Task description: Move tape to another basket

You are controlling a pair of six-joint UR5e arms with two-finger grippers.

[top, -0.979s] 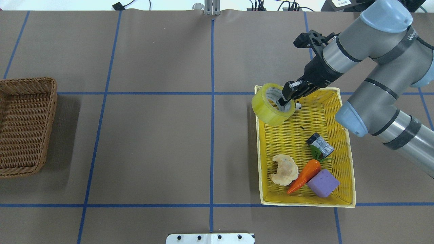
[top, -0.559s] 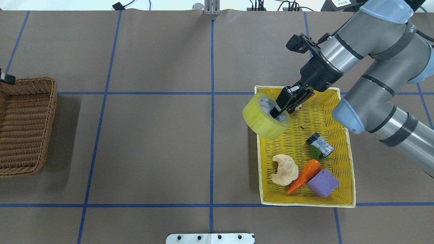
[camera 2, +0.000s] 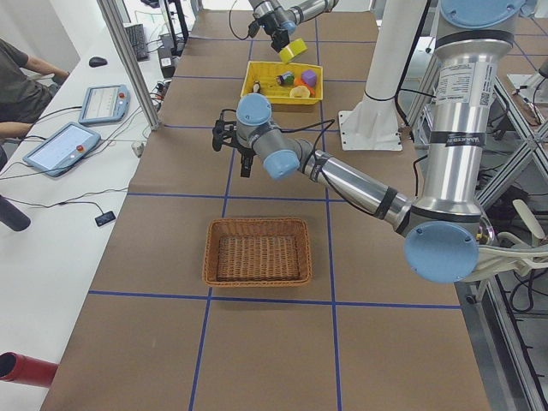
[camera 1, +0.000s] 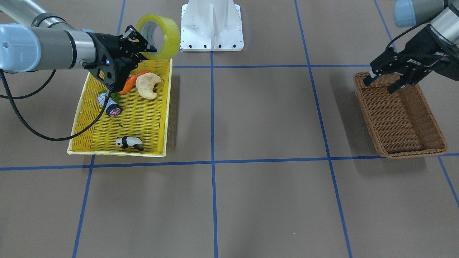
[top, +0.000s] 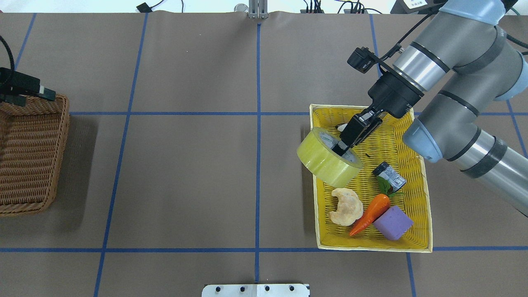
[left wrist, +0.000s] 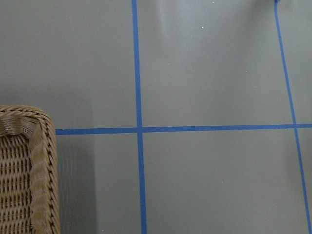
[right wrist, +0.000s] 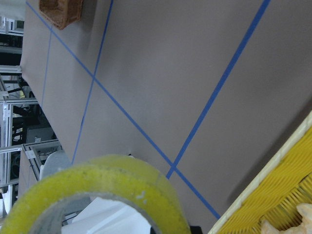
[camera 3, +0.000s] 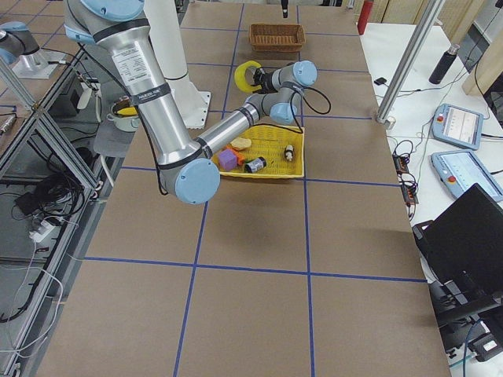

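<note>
- Right fingers [camera 1: 145,47], in the front-facing view, pinch the ring wall of the packing tape roll [camera 1: 168,36]. They hold it tilted in the air over the corner of the yellow woven tray [camera 1: 77,120] nearest the white robot base [camera 1: 211,25].
- In the same view the left fingers [camera 1: 394,86] hang spread and grip nothing, over one end of the brown wicker basket [camera 1: 403,122]. The basket lies well apart from the tray on the bench [camera 1: 265,118].
- In the tray lie a panda figurine [camera 1: 129,142], a small cylinder [camera 1: 109,105], a toy carrot [camera 1: 131,81] and a pale croissant [camera 1: 147,85].
- From overhead, one right finger reaches into the roll's grey-white core. The roll [top: 328,161] overlaps the tray's rim on the side facing the bench's middle.
- A purple block [top: 393,222] touches the carrot at the tray's near end. The left fingers show only partly at the view's left edge, by the basket's far end.
- From the exterior left, the near arm's fingers are raised above the bench on the tray's side of the basket [camera 2: 257,251]. The roll [camera 2: 295,50] is a small yellow ring over the far tray.
- From the exterior right, the roll [camera 3: 247,72] is held clear above the tray [camera 3: 267,153], with the basket [camera 3: 277,35] far down the bench.
- The left wrist camera shows one basket corner [left wrist: 27,170] at lower left and blue lines crossing on the bench.
- The right wrist camera shows the roll [right wrist: 97,180] close to the lens at lower left and a tray corner [right wrist: 287,195] at lower right. The basket [right wrist: 61,9] is small at the top, far across the bench.
</note>
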